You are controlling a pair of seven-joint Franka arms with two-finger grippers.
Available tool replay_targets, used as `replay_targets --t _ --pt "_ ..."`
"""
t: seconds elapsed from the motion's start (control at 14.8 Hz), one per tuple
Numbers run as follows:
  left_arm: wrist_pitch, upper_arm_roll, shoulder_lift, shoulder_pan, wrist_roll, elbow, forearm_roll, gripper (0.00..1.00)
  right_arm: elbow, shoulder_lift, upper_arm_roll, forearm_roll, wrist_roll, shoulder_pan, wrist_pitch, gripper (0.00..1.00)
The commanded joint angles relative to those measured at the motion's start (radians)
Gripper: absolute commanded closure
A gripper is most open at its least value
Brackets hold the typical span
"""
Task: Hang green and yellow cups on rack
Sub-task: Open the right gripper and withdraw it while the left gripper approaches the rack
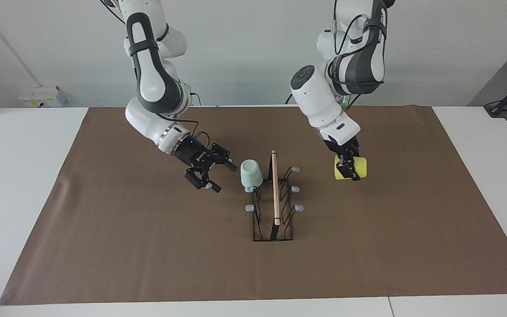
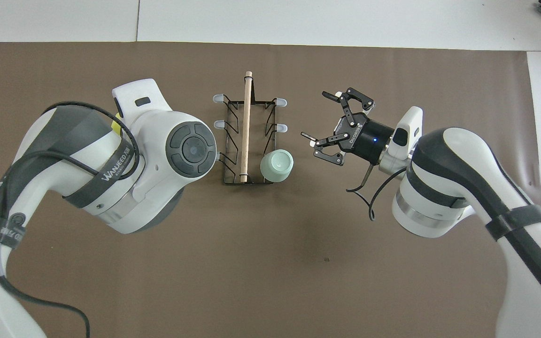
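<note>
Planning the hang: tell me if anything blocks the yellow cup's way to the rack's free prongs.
Nothing visible does. The left gripper holds the yellow cup beside the rack, at the left arm's end. The three prongs facing it are bare; the green cup hangs on the rack's right-arm side.

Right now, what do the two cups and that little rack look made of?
Green cup and yellow cup: probably plastic, judging by flat, even colour and dull sheen. Rack: thin black wire, likely coated metal, with a pale rod that looks like bare wood.
</note>
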Motion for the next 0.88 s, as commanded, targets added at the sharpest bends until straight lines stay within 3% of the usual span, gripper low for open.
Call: replay_targets --t 0.0,0.4,0.81 --pt "-0.120 0.016 0.042 -0.069 -0.050 0.063 0.032 1.00 0.008 0.006 0.008 -0.177 0.052 -0.085 -0.103 0.00" --pt "-0.390 0.021 0.231 -0.195 -0.207 0.274 0.106 1.00 0.078 0.006 0.005 -0.574 0.230 -0.239 -0.356 0.00" --pt "-0.479 0.038 0.320 -0.264 -0.265 0.385 0.152 1.00 0.165 -0.073 -0.001 -1.078 0.579 -0.297 -0.605 0.00"
